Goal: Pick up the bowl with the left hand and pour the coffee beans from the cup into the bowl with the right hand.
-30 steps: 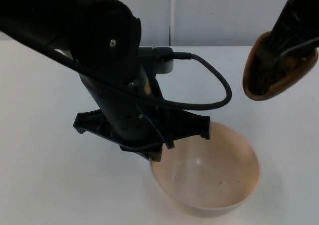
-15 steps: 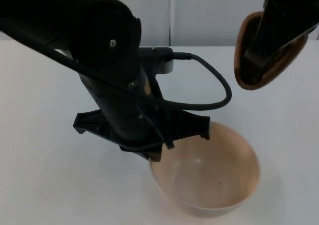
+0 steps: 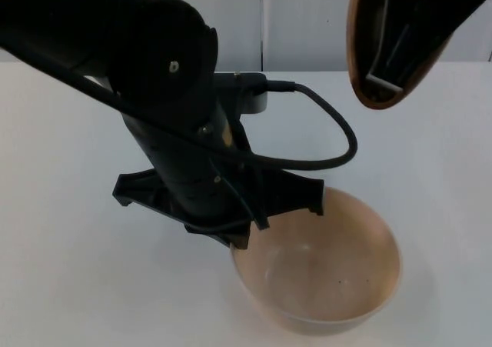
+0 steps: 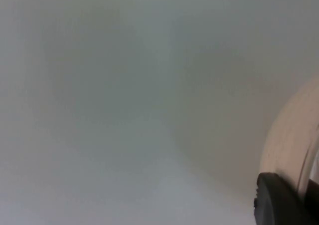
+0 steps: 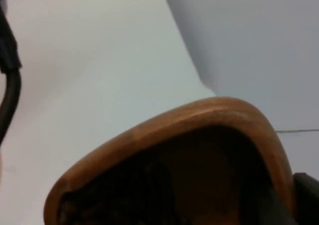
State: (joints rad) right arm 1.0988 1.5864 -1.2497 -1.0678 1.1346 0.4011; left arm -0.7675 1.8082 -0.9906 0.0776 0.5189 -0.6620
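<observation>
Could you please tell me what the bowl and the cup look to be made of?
The bowl, held at its rim by the left gripper, looks like smooth ceramic or plastic: even beige, soft sheen, no grain. The cup, held by the right gripper, looks like polished wood: warm brown, thick rounded rim, darker inside.

The top view looks down and forward over the worktop (image 3: 69, 285) to the grey wall (image 3: 307, 24). The left wrist view sits very close beside the bowl (image 4: 294, 140), also in the top view (image 3: 323, 278). The right wrist view looks closely over the cup (image 5: 199, 130), likewise shared (image 3: 361, 47)
</observation>
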